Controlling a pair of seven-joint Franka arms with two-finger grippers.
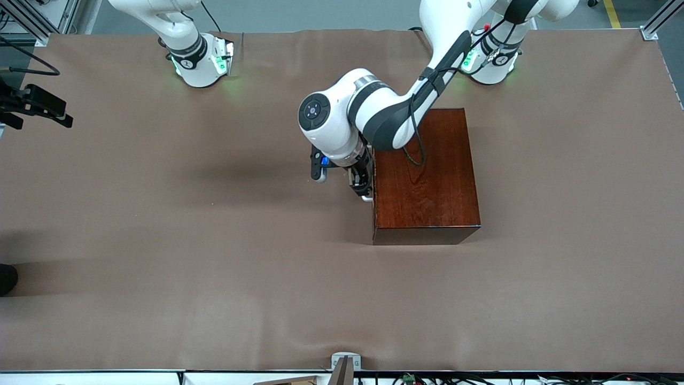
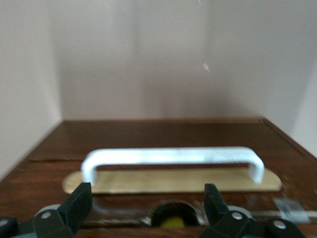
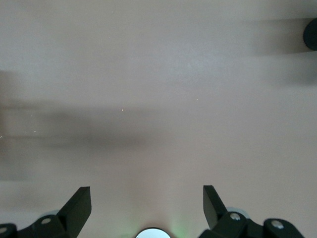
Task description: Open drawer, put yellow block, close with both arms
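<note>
Left tool (image 2: 146, 210) spread, lined up at the white handle (image 2: 173, 157) of the shut drawer (image 2: 148, 144), backing away after shutting it; right tool (image 3: 147, 208) spread, waiting over bare table (image 1: 160, 214); yellow object visible through the hole below the handle.

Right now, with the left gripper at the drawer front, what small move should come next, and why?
Probably lift the left gripper away from the white handle, as the yellow block looks to be inside. Its fingers are open and sit just short of the bar, and the drawer looks shut in the wooden box. The right gripper waits, open, over bare table.
</note>
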